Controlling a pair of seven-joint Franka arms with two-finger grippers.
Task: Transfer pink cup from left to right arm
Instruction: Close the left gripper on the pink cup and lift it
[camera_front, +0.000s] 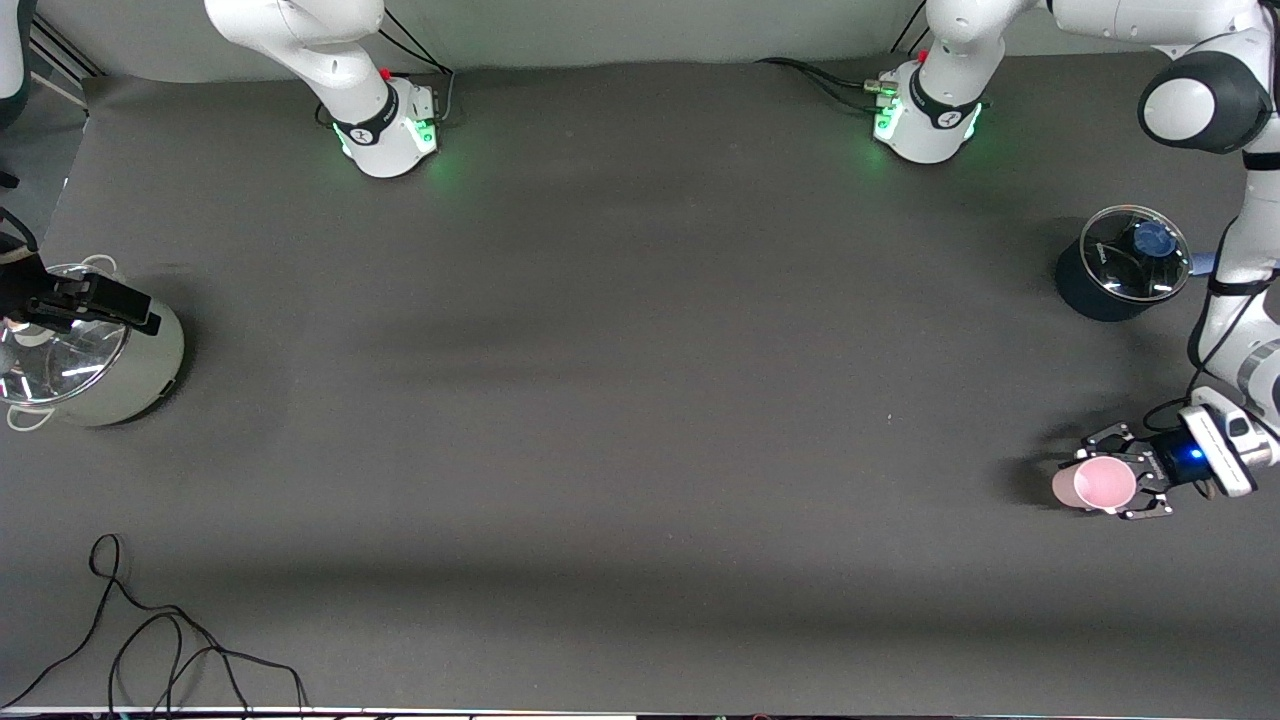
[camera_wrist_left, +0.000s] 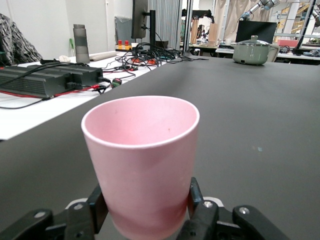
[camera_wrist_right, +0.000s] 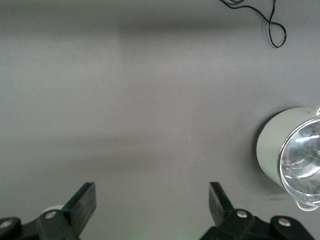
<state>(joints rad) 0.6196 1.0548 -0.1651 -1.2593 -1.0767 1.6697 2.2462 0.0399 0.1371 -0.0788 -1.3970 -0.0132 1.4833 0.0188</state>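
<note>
Fingers (camera_wrist_left: 200, 207) of the left gripper (camera_front: 1128, 484) are squeezed on both sides of the pink cup (camera_front: 1094, 485), low down on its wall. The left wrist view shows the cup (camera_wrist_left: 141, 162) standing straight up between them, open end on top, and nothing inside it. The cup sits at the left arm's end of the table (camera_front: 620, 400), down near the front camera, and it pokes out of the gripper toward the middle of the table. I cannot tell if it rests on the table or is just off it.

The right gripper (camera_wrist_right: 152, 200) is a long way from the cup. It hangs over the right arm's end of the table with its fingers spread wide and nothing between them. So the cup is with the left arm, and I think the two arms have to come together over the middle before the cup can change grippers.

A pale green pot (camera_front: 105, 365) with a shiny glass lid stands at the right arm's end. I cannot see what is in it. A dark pot (camera_front: 1100, 285) with a glass lid stands at the left arm's end, farther from the front camera than the cup. A blue thing shows at its lid; maybe it is the knob. A thin black cable (camera_front: 150, 640) lies near the front camera at the right arm's end
</note>
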